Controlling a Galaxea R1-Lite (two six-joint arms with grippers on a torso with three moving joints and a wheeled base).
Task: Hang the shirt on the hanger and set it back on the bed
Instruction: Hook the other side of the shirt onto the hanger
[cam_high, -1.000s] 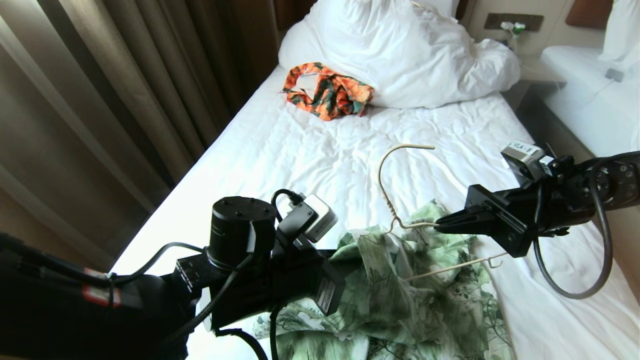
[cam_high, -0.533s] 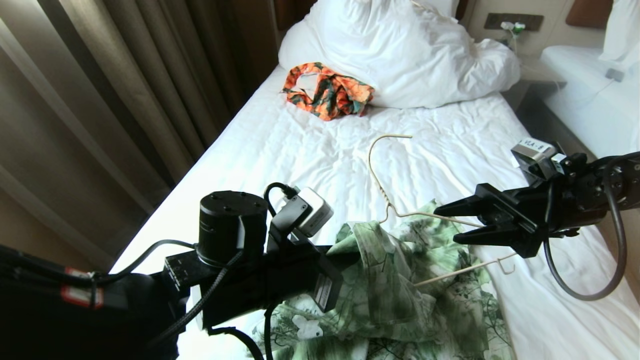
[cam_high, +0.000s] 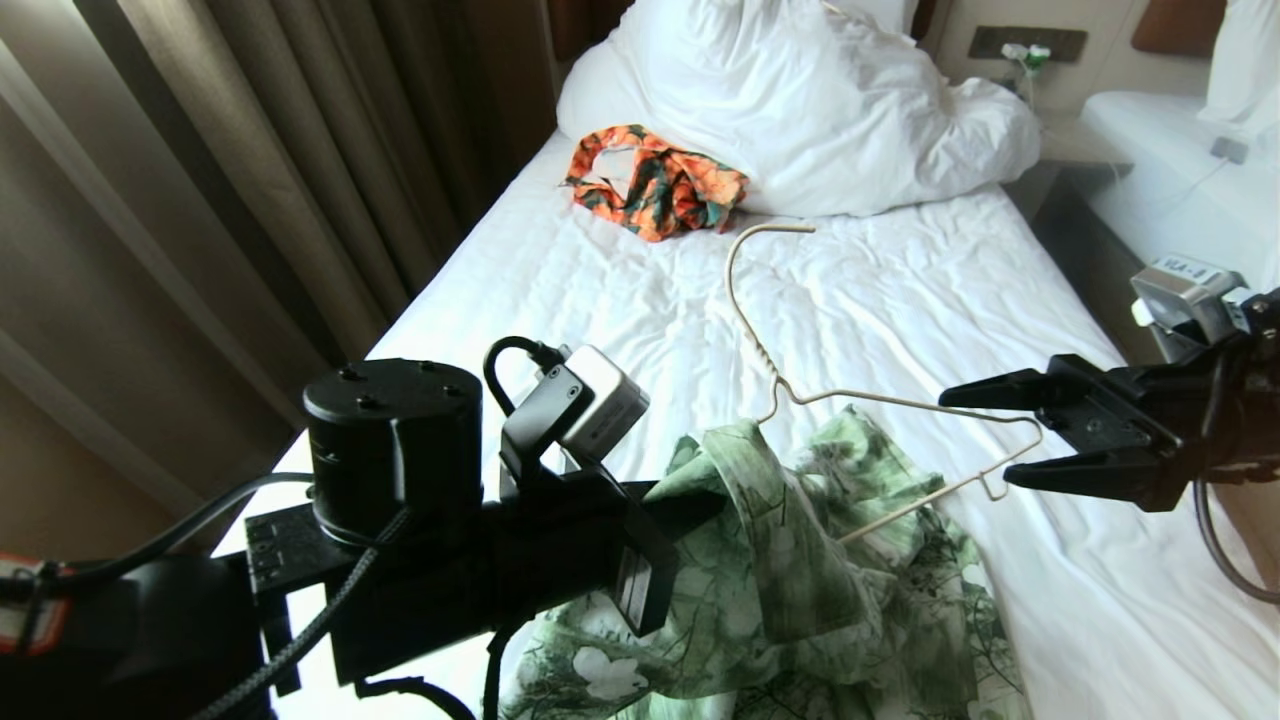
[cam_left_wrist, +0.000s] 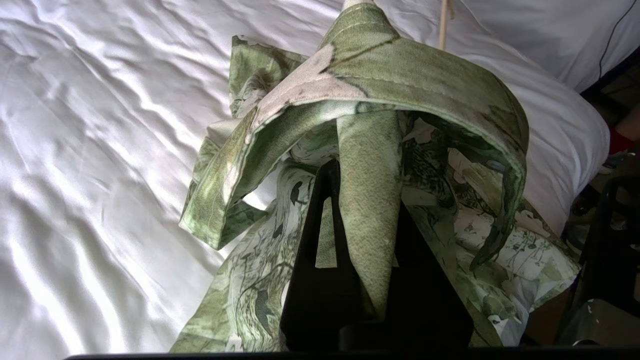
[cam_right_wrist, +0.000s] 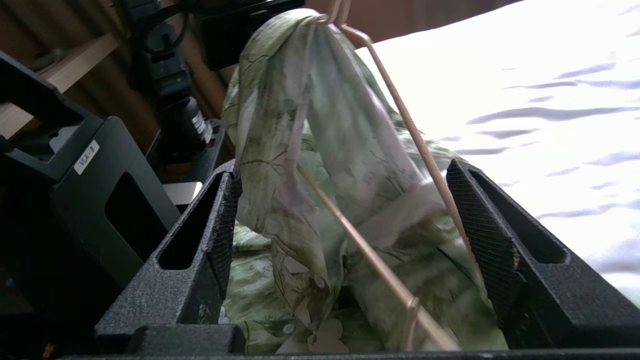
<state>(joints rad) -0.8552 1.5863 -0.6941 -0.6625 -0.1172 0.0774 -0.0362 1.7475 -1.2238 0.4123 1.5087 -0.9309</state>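
Looking down from the head view, you have the shirt (cam_high: 790, 600) as your landmark, bunched on the near part of the bed (cam_high: 620, 300) with one fold lifted above the rest. Your left tool (cam_left_wrist: 370, 210) is clamped tight on that raised fold, its dark fingers pinching a strip of green cloth while the collar arches over them. The hanger (cam_high: 850, 400) is partly threaded into the shirt: its neck sits at the top of the lifted fold, its hook curves up and away beyond the shirt, and its far end sticks out to the shirt's right. Your right tool (cam_high: 990, 430) stands just right of the shirt with its fingers spread wide on either side of that protruding end, gripping nothing. Well beyond the shirt, an orange patterned garment (cam_high: 655, 190) lies against the bunched duvet (cam_high: 830, 110)
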